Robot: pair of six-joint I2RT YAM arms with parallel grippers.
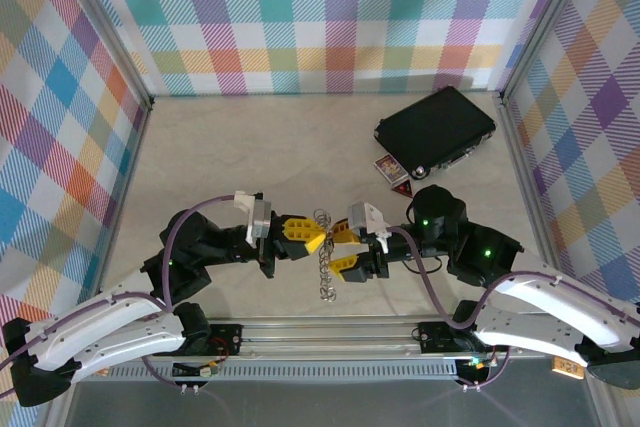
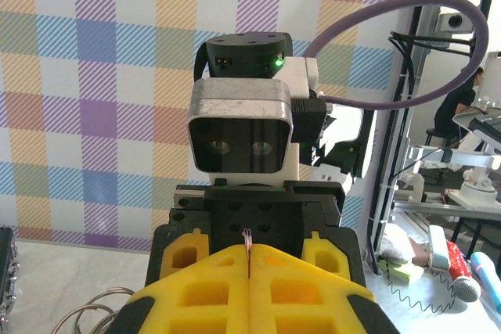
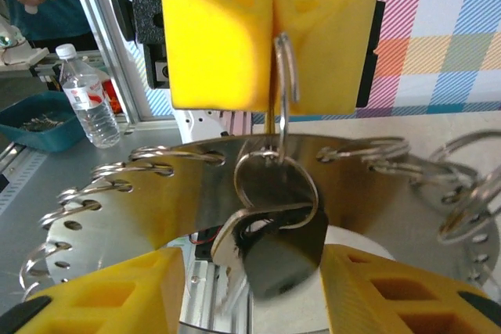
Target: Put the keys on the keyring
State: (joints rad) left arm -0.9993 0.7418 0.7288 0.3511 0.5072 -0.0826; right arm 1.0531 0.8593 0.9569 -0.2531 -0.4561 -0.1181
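Observation:
My left gripper [image 1: 312, 240] [image 2: 248, 260] is shut on a thin silver ring [image 3: 283, 68], pinched between its yellow fingers [image 3: 219, 29]. From that ring hangs the keyring, a silvery strand of linked rings [image 1: 325, 265]; in the right wrist view it is a curved metal band with holes and several rings [image 3: 156, 193]. A small ring [image 3: 275, 181] below the pinched one carries the key [image 3: 278, 260], with its black head and short silver blade, slightly blurred. My right gripper [image 1: 341, 249] [image 3: 252, 271] is open, its yellow fingers [image 3: 109, 295] either side of the key and not touching it.
A black rectangular case [image 1: 435, 132] lies at the back right with a small card packet [image 1: 390, 169] beside it. Checked walls enclose the table [image 1: 250, 147] on three sides. The two wrists face each other close together over the table's near middle.

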